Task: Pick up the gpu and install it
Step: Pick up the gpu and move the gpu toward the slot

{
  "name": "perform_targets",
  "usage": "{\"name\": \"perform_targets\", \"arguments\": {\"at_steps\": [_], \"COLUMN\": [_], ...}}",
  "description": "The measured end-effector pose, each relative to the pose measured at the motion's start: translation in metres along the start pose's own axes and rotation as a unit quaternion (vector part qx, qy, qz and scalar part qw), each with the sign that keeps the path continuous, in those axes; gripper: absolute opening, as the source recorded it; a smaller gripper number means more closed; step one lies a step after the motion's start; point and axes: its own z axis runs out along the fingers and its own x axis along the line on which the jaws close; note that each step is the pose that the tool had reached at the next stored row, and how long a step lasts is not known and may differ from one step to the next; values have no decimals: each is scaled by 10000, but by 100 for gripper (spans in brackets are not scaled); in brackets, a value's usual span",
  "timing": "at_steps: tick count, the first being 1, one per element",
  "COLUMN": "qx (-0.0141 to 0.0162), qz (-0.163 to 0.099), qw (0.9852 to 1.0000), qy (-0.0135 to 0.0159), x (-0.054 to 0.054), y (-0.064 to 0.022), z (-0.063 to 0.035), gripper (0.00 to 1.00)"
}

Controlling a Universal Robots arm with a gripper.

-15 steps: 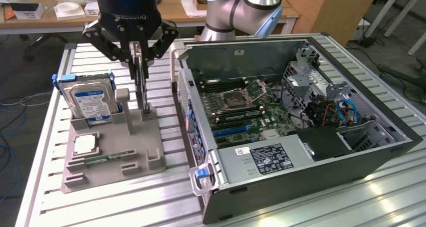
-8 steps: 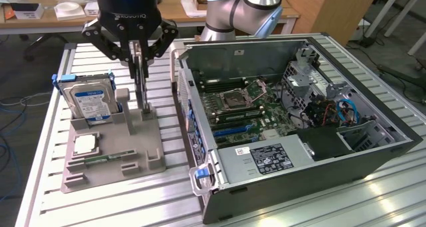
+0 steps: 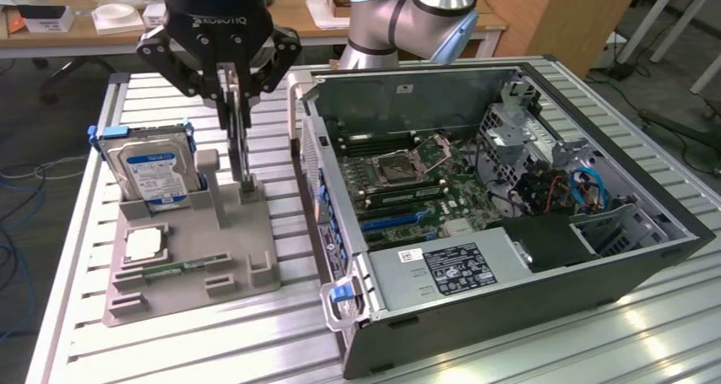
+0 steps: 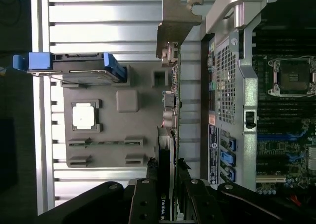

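The gpu [image 3: 238, 152] is a thin dark card standing on edge over the grey fixture [image 3: 192, 262], its lower end at the fixture's small stand. My gripper [image 3: 233, 114] comes down from above with its black fingers shut on the card's upper part. In the wrist view the gpu [image 4: 170, 110] runs as a slim strip from between my fingers [image 4: 150, 184] to its pale metal bracket [image 4: 175, 21]. The gripper [image 4: 168, 172] sits over the side of the fixture [image 4: 113, 152] nearest the open computer case [image 3: 496, 232]. I cannot tell whether the card is clear of its stand.
The fixture also holds a silver hard drive with a blue label [image 3: 158, 169], a processor chip [image 3: 147, 245] and a green memory stick [image 3: 181, 270]. The case lies open to the exterior view's right, showing the motherboard [image 3: 406, 181] with its blue slots [image 3: 394, 219]. Slatted metal table [image 3: 169, 350] beneath.
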Motion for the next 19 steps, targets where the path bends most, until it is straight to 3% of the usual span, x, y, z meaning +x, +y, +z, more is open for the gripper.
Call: {"name": "perform_targets", "arguments": {"at_steps": [3, 5, 19], "qx": [69, 97, 100], "qz": [0, 0, 1], "qw": [10000, 10000, 10000], "qy": [-1, -2, -2], "x": [0, 0, -37], "y": [0, 0, 2], "z": [-19, -28, -29], "gripper": [26, 26, 26]}}
